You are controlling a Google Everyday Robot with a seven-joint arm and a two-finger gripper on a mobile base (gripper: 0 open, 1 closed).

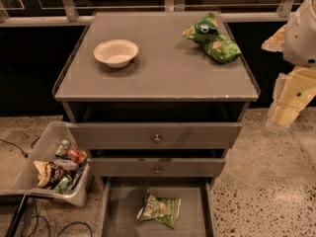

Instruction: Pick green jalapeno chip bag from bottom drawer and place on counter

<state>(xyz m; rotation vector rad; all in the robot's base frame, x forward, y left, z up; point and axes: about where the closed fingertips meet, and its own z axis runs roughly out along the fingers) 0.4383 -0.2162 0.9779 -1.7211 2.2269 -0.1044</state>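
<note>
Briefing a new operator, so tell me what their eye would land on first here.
First the bright green bag at the back right of the counter, and the white bowl toward its left. Then the green jalapeno chip bag, lying alone in the pulled-out bottom drawer, low in the view. The robot's pale claw hangs at the right edge, beside the cabinet, touching nothing.

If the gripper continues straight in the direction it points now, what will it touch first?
Probably the speckled floor. The gripper hangs right of the counter, pointing down and slightly left. Depth is unclear, so this is a guess.
</note>
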